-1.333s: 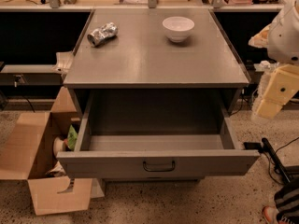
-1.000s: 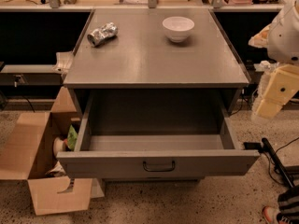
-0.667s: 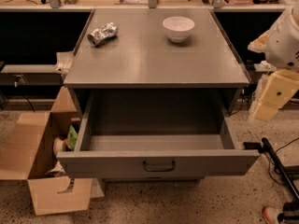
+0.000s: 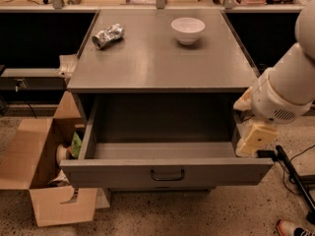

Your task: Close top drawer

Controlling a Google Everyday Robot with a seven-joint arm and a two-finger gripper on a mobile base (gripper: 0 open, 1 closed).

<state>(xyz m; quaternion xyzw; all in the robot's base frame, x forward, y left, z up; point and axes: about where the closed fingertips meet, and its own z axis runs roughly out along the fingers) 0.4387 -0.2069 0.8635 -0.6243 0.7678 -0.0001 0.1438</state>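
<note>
Camera view looks down on the wide grey metal top drawer (image 4: pixel 108 173), which stands pulled far out of the front of a grey metal cabinet (image 4: pixel 162 63), its deep box showing a bare grey floor and its front panel nearest the camera. A small dark bail handle (image 4: pixel 167 174) sits at the centre of that front panel. The cream-coloured gripper (image 4: pixel 253 140) hangs just beside the drawer's right front corner, close against the outside of its right wall, at the end of a thick white robot arm (image 4: pixel 288 85) that comes in from the upper right edge of the view. Whether the gripper is open or closed cannot be told from this angle, and it holds nothing that can be seen. On the cabinet's flat top, a round white bowl (image 4: pixel 188 30) stands upright toward the back right, and a crushed silver can (image 4: pixel 108 35) lies on its side toward the back left, well apart from the bowl. To the left of the drawer, an open brown cardboard box (image 4: pixel 42 191) rests on the speckled floor (image 4: pixel 197 215) with a few items inside, one of them green (image 4: pixel 76 145). A black bar (image 4: pixel 295 176) lies on the floor to the right of the drawer, below the gripper.
</note>
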